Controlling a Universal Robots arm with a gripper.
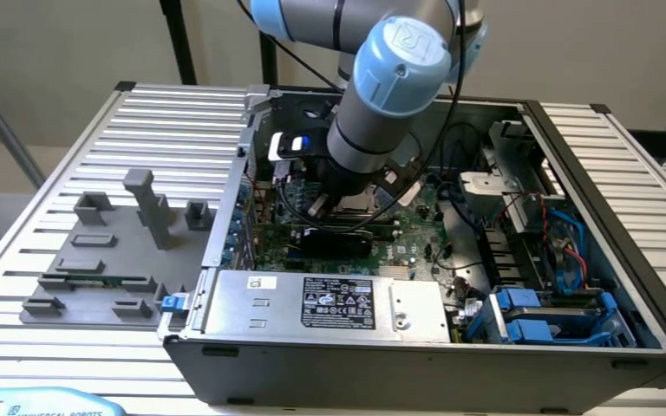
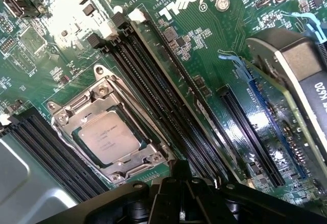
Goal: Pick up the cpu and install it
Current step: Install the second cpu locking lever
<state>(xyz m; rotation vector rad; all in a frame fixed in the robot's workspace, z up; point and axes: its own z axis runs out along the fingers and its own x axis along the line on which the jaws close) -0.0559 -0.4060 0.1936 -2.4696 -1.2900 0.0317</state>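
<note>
tray (image 1: 90, 269): grey, lower left of the exterior view, on the table (image 1: 32, 173)
case (image 1: 426, 364): open, centre of the exterior view
gripper (image 1: 345, 204): inside the case over the board (image 2: 214, 35), jaws closed, holding nothing
cpu (image 2: 108, 134): seated in the socket (image 2: 110, 127), just beside the gripper tip

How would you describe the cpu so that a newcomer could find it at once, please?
Look inside the open computer case, at the green motherboard. The cpu lies in a silvery metal socket frame beside the long black memory slots. It alone is a flat square with a pale metal top.
</note>
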